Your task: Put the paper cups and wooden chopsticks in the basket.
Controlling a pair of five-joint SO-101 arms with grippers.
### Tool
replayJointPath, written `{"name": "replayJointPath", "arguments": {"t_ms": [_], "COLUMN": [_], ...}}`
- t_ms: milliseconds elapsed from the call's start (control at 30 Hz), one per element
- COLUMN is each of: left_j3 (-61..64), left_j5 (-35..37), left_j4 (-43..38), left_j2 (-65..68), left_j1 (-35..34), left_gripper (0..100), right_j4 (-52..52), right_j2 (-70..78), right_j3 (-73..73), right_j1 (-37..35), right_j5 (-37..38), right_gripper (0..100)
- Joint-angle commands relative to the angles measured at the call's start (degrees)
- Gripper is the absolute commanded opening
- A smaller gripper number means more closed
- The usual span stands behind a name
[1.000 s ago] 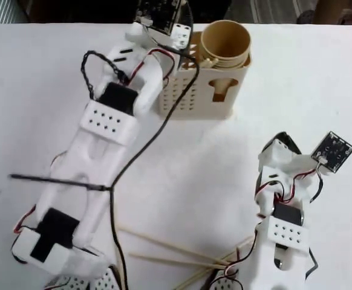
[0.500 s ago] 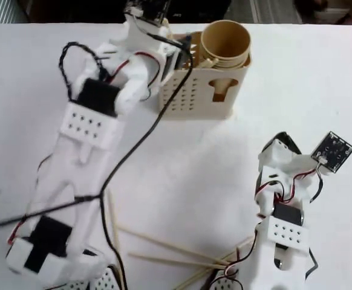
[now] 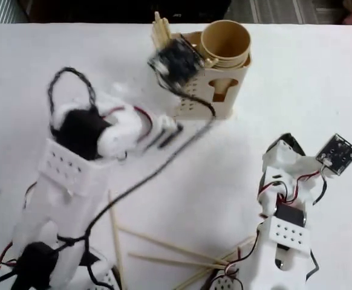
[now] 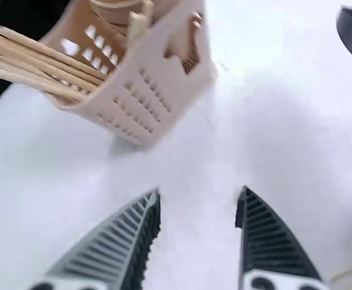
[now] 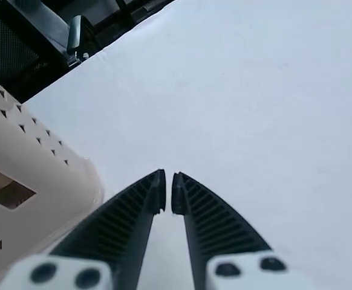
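The beige slotted basket (image 3: pixel 221 90) stands at the far middle of the table, with stacked paper cups (image 3: pixel 225 41) in its right part and a bundle of wooden chopsticks (image 3: pixel 159 29) leaning out of its left end. My left gripper (image 3: pixel 167 136) hovers just in front of and left of the basket, open and empty. In the left wrist view the open gripper (image 4: pixel 197 205) faces the basket (image 4: pixel 152 103) and its chopsticks (image 4: pixel 40 63). Several loose chopsticks (image 3: pixel 170 249) lie at the near edge. My right gripper (image 5: pixel 167 192) is shut and empty, beside the basket's wall (image 5: pixel 25 163).
The right arm (image 3: pixel 285 223) rests at the near right with its camera board (image 3: pixel 338 154) sticking out. The left arm's black cable (image 3: pixel 146 181) trails across the table's middle. One chopstick (image 3: pixel 114 232) lies by the left arm's base. Bare white table stretches to the far right.
My left arm has pulled back from over the basket toward the near left, its gripper now open over the table. The chopstick bundle now shows standing in the basket. The right arm barely shifted.
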Motion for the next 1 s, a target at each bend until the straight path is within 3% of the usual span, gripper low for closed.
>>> {"name": "replayJointPath", "arguments": {"t_ms": [0,267,400,567,800,967], "left_j3": [5.5,18.0,31.0,50.1,62.1,66.8], "left_j5": [-0.6,2.4,2.5,5.5,6.9,14.2], "left_j4": [1.9,0.5,-5.7,-14.5,-20.4,-26.6], "left_j2": [-2.5,-6.0,-18.1,-29.0,-28.4,-27.4], "left_j1": [4.9,10.0,12.7,15.3,22.9,29.7], "left_gripper": [21,22,22,31,32,32], "right_j4": [-1.2,-1.2,-1.2,-0.7,-1.3,-1.2], "right_j2": [-1.9,-1.9,-2.0,-2.0,-2.0,-2.0], "right_j3": [-0.5,-0.8,-1.4,-2.6,-3.0,-4.0], "right_j1": [1.3,1.5,2.9,3.7,5.3,7.9], "right_j5": [-0.4,-0.4,-0.4,-0.5,-2.4,-5.4], "right_gripper": [3.5,3.5,3.5,3.5,3.5,3.5]}}
